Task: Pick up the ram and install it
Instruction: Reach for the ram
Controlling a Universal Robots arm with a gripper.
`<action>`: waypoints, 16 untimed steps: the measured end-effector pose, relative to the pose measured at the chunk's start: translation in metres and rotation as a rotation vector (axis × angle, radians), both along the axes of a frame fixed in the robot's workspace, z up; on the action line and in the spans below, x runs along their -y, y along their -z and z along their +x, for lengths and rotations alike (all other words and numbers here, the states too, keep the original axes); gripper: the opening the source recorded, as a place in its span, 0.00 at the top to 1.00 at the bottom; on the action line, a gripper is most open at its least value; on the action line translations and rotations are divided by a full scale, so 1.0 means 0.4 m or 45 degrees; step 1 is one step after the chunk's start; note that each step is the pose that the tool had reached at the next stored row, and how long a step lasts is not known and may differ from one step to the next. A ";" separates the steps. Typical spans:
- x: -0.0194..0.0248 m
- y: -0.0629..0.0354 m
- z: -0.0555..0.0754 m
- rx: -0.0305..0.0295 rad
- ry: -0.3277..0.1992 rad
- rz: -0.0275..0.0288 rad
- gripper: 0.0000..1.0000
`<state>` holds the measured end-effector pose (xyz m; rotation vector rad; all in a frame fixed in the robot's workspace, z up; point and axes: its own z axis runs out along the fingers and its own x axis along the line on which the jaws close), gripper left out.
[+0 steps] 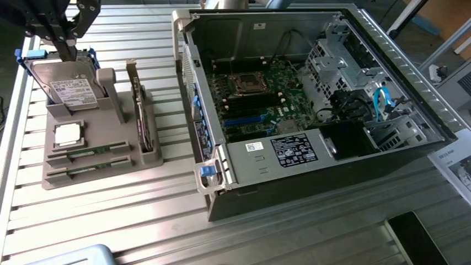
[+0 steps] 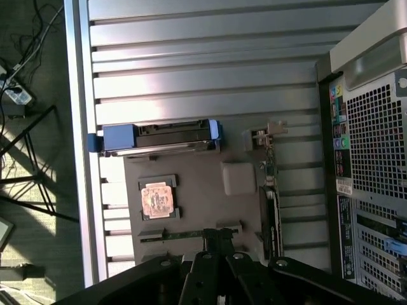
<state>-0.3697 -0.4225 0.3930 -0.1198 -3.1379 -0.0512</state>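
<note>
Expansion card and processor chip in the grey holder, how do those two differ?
The expansion card stands on edge in a slot; the processor chip lies flat in a square recess. The card is long and carries a metal bracket; the chip is square and pale. The card rises well above the chip. Both sit in the grey holder.

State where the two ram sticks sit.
The ram sticks sit on the exterior view's left, slotted in the grey holder beside the silver processor chip.
</note>
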 end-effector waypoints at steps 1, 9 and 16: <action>0.003 0.000 0.000 -0.0001 0.000 -0.0010 0.89; 0.034 0.000 -0.001 -0.0002 0.000 -0.0128 0.89; 0.039 0.000 0.000 -0.0001 0.000 -0.0135 0.89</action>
